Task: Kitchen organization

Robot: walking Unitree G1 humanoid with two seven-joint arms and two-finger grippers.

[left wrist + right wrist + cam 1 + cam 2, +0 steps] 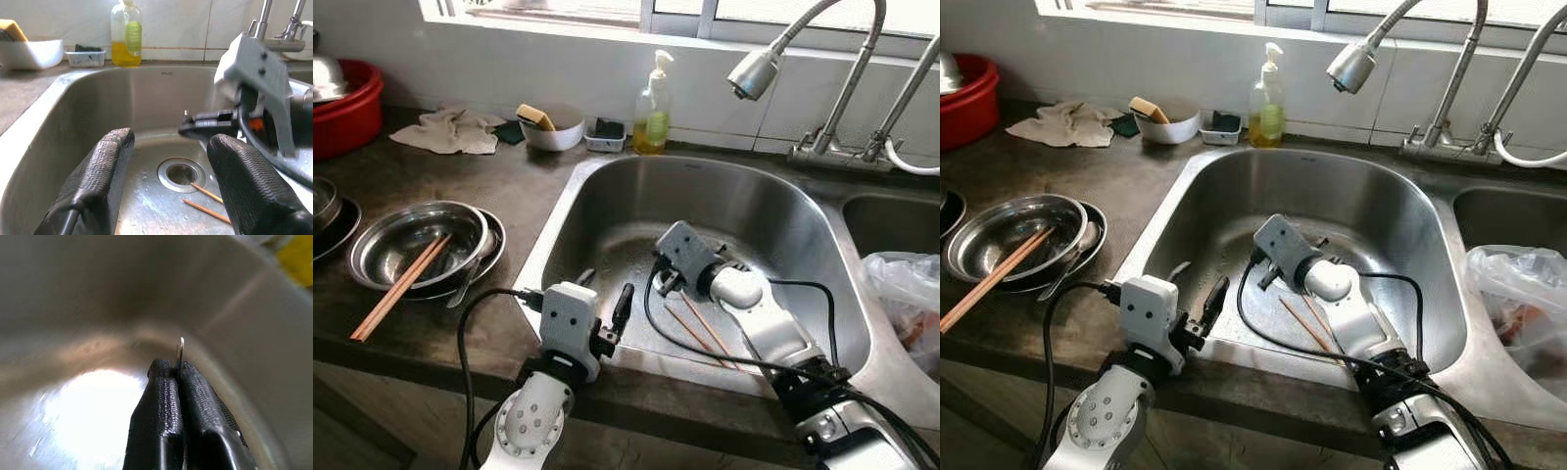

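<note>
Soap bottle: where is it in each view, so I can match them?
Left eye: soap bottle on the counter behind the sink.
Right eye: same spot, behind the sink.
Left wrist: against the tiles beyond the sink's back rim.
Right wrist: a yellow blur, cannot tell.
Landmark: the sink.

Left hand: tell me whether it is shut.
No, the left hand has its two black fingers spread apart above the sink.

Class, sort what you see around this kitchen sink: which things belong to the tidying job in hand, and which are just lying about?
In the job:
right gripper, shut on a thin metal utensil
chopsticks in the sink
left gripper, open over the sink
steel bowls with chopsticks

Lying about:
soap bottle
cloth
plastic bag
</note>
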